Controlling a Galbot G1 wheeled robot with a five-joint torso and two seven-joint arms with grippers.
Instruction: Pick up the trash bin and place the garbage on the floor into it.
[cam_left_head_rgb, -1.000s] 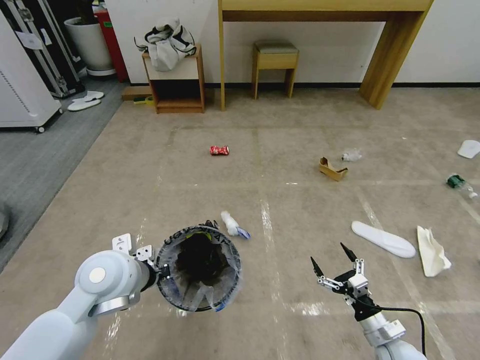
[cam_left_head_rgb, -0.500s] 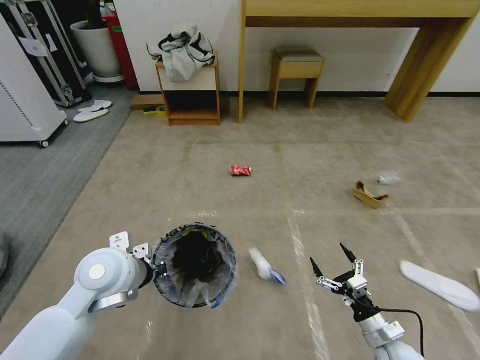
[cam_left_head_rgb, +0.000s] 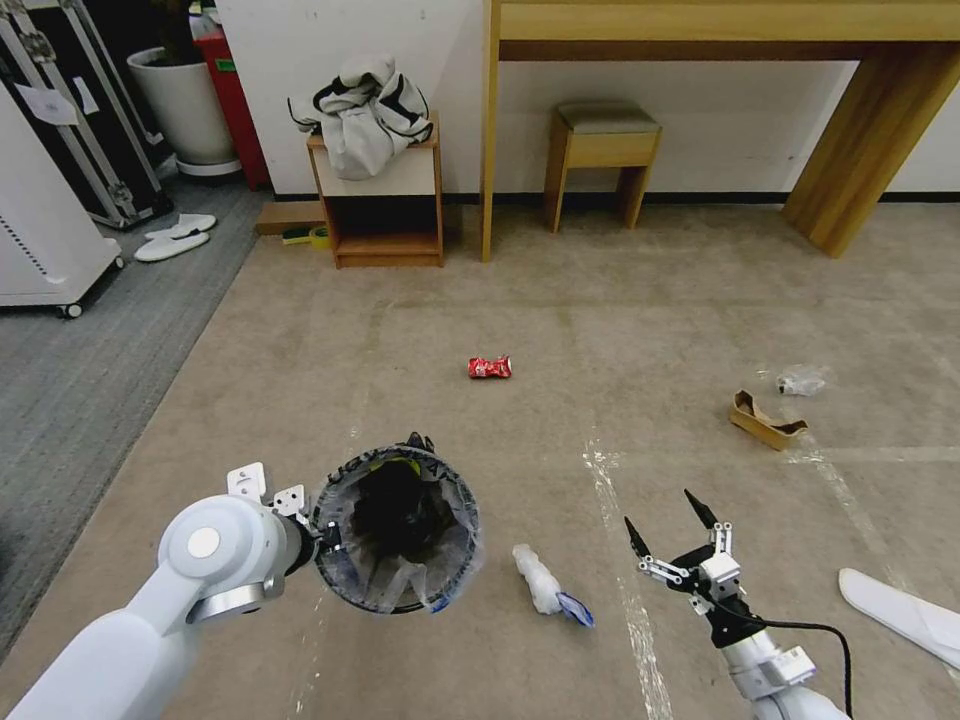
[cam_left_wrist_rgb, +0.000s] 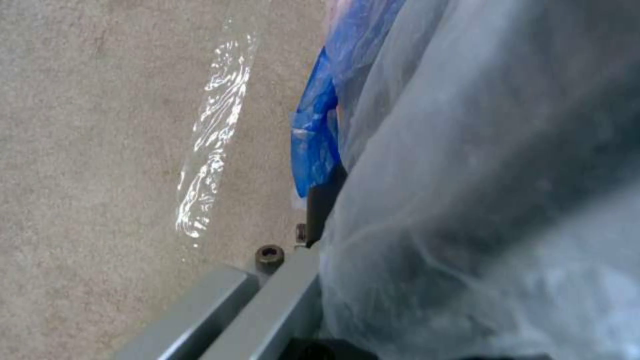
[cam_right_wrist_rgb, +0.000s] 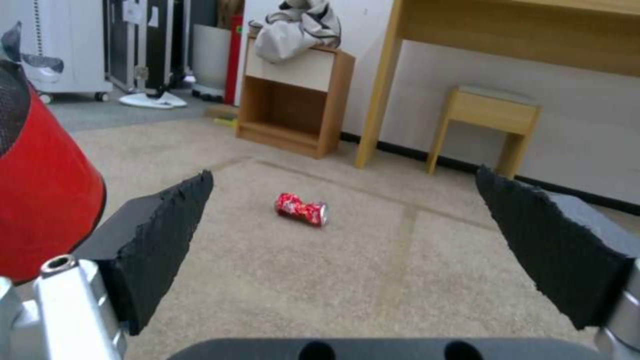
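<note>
My left gripper (cam_left_head_rgb: 323, 541) is shut on the near-left rim of the trash bin (cam_left_head_rgb: 396, 528), holding it above the floor (cam_left_head_rgb: 300, 400). The bin is red (cam_right_wrist_rgb: 40, 200), lined with a clear, blue-edged bag (cam_left_wrist_rgb: 467, 175) that presses against one finger (cam_left_wrist_rgb: 323, 200). My right gripper (cam_left_head_rgb: 660, 512) hangs open and empty, low over the carpet at the front right. Garbage lies about. A crumpled white piece (cam_left_head_rgb: 543, 583) sits between bin and right gripper. Farther ahead lies a crushed red can (cam_left_head_rgb: 490, 367) (cam_right_wrist_rgb: 301, 209). At right are a cardboard piece (cam_left_head_rgb: 765, 422), a clear bottle (cam_left_head_rgb: 802, 380) and a white slipper (cam_left_head_rgb: 900, 607).
A small wooden shelf (cam_left_head_rgb: 385, 215) with a bundle of cloth, a stool (cam_left_head_rgb: 603, 150) and a wooden desk leg (cam_left_head_rgb: 845, 160) stand along the far wall. A grey carpet strip (cam_left_head_rgb: 90, 340) with a pair of slippers (cam_left_head_rgb: 175, 238) and a white cabinet (cam_left_head_rgb: 40, 230) lies at left.
The whole picture has shifted, so the camera has moved. The floor litter now shows nearer and further right. Both arms keep their pose, the bin still in the left gripper.
</note>
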